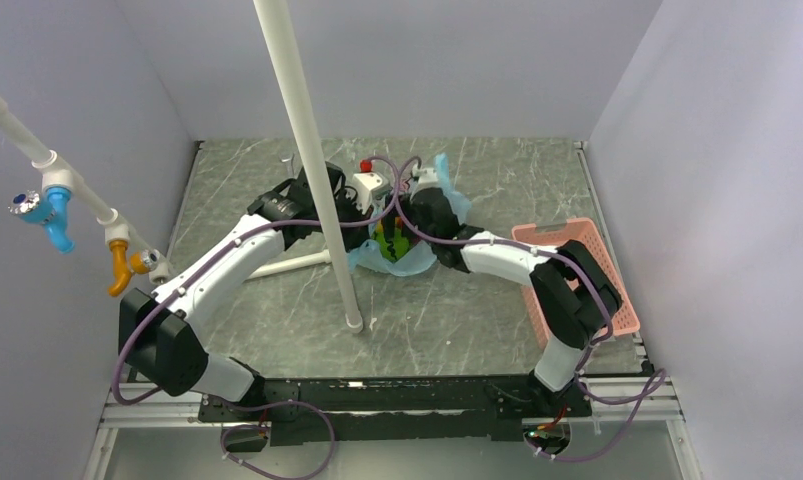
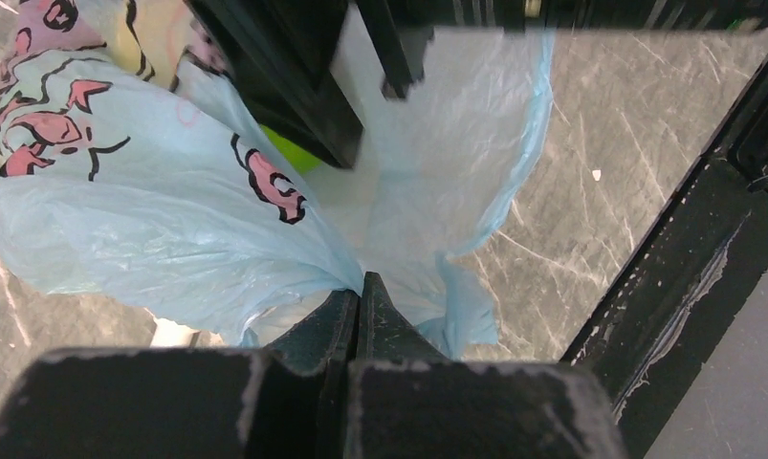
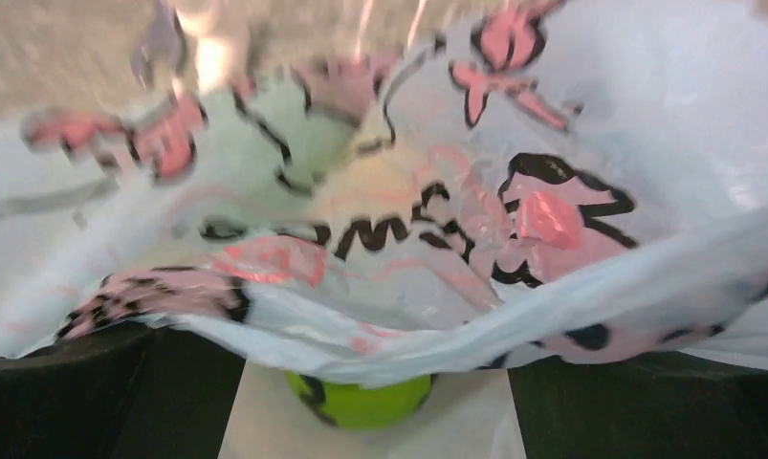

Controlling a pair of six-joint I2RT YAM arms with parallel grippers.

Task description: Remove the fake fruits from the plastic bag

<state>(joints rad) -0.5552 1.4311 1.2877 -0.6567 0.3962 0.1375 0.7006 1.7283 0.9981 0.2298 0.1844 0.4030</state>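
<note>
At the centre of the table (image 1: 477, 320) — plastic bag (image 1: 407, 262) | left gripper (image 2: 361, 292) pinched tight on its edge | right gripper (image 3: 375, 402) spread wide inside, green fruit (image 3: 361, 405) loose between, not yet out | red piece (image 1: 367, 165) seemingly out already — early going

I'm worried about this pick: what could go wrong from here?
A fold of the plastic bag hangs over the green fruit inside the open right gripper, so closing might catch film as well. The left gripper pinches only a bunched edge of the bag; that thin film may slip or tear if tugged.
</note>
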